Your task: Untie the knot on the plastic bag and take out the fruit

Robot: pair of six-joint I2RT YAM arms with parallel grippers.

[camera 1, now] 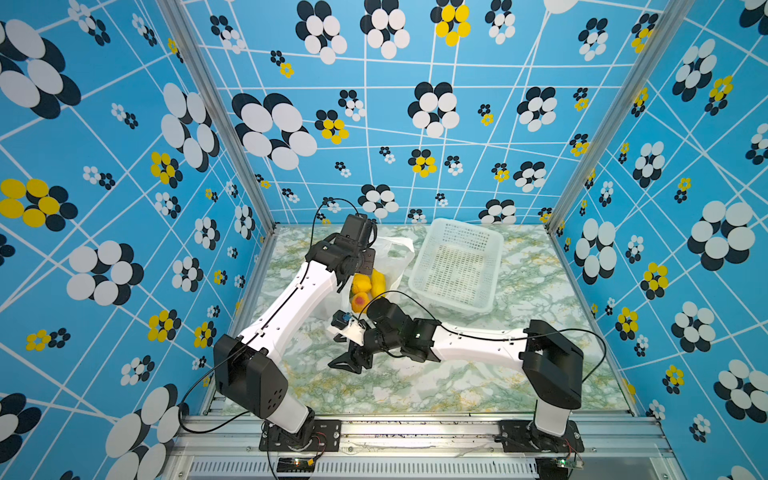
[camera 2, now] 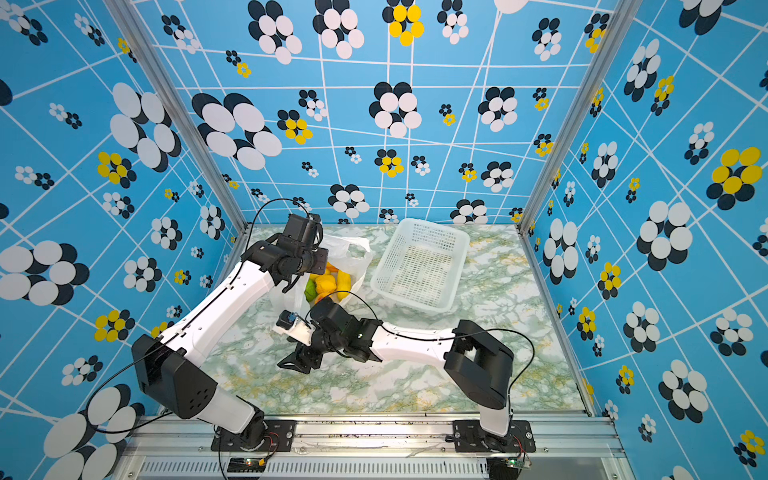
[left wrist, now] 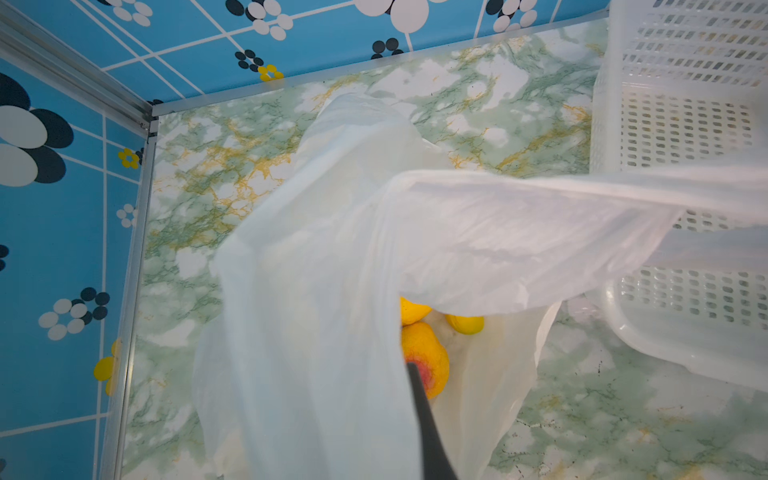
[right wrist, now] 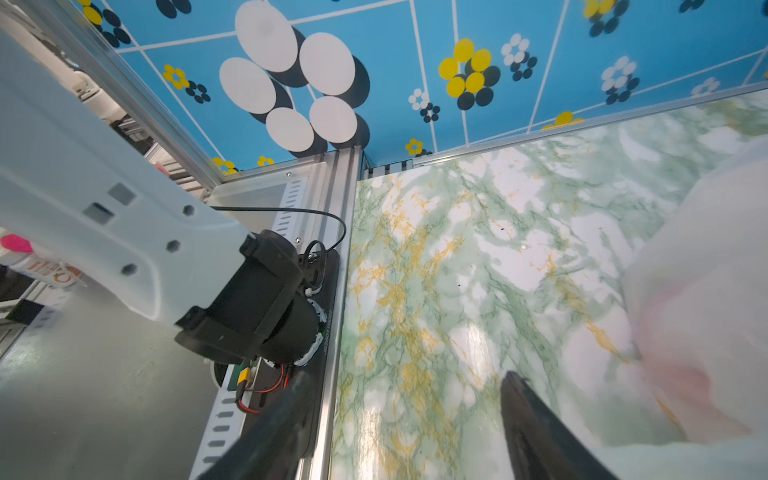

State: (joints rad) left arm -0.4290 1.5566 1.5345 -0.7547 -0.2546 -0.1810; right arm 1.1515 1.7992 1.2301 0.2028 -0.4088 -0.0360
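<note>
Pinching plastic bag [camera 1: 395,252] film, left tool [left wrist: 406,374] clamped tight, holding bag mouth agape. Fruit [camera 1: 360,286] inside bag, toward back of tabletop [camera 1: 457,374], just beside white basket [camera 1: 457,266]. Right tool [right wrist: 402,388] spread wide, empty, well above tabletop near bag.

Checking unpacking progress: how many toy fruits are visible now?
4, all inside the translucent white plastic bag: red-blushed orange peach, round yellow fruit, long yellow fruit, green fruit. Others may be hidden.
</note>
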